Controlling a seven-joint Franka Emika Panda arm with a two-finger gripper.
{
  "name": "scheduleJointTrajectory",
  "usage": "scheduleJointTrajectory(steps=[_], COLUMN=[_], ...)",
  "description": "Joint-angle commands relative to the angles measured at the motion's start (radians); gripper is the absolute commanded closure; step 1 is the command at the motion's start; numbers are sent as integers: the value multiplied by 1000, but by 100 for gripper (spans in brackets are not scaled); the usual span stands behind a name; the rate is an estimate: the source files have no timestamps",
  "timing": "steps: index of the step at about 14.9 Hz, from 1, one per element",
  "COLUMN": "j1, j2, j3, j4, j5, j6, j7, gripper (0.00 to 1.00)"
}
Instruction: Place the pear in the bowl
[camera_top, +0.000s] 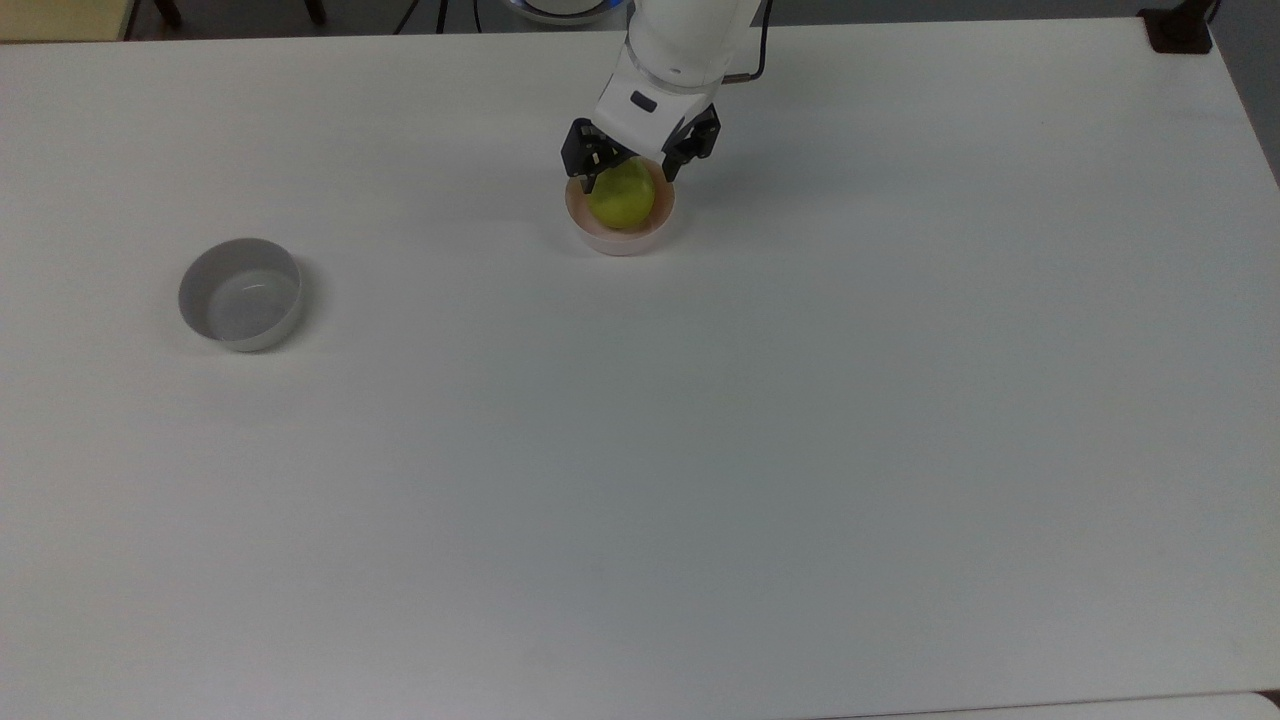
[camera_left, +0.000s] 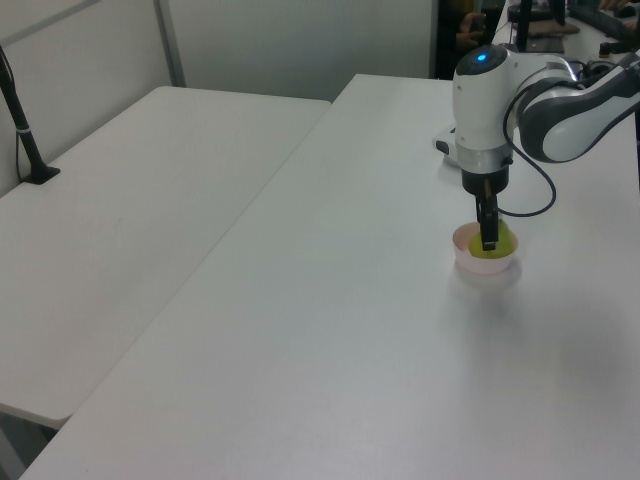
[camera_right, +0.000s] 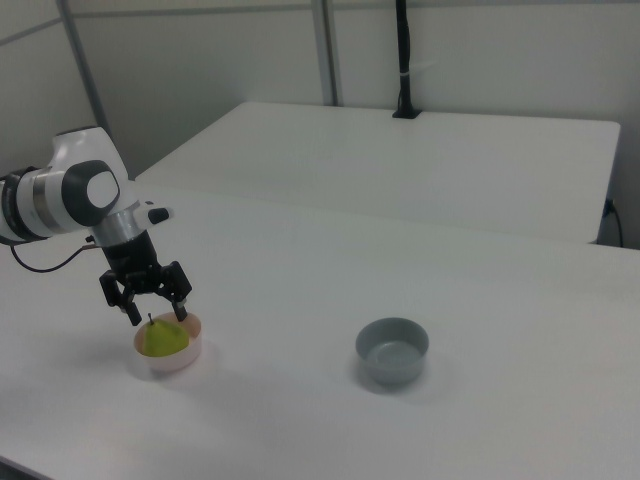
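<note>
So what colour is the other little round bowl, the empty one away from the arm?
Grey; the small round empty bowl shows best in the right view.

The pear (camera_top: 621, 196) was seated in the bowl (camera_top: 620, 236), which was placed on the tabletop (camera_top: 760, 420) near the far edge in the top view. The gripper (camera_top: 628, 176) was positioned just above the pear, one finger to each side. A second bowl (camera_top: 240, 294) was set well apart, toward the top view's left; in the right view it (camera_right: 392, 352) was found to the right of the first bowl (camera_right: 170, 355).
</note>
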Motion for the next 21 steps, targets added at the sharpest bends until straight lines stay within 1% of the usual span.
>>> scheduleJointTrajectory(steps=[1, 4, 7, 9, 12, 14, 15, 18, 21], j1=[7, -2, -6, -37, -83, -120, -135, -158, -170], j2=[-8, -3, 31, 54, 49, 49, 46, 31, 9], j3=[-6, -8, -18, -18, -23, -32, -41, -63, -67], j4=[55, 150, 287, 391, 511, 588, 615, 665, 662], j5=[-11, -1, 54, 66, 81, 133, 147, 149, 149], j6=[-57, -113, -189, -255, -355, -407, -429, -492, -530], j7=[1, 6, 6, 8, 8, 8, 4, -3, -8], gripper=[0, 0, 0, 0, 0, 0, 0, 0, 0])
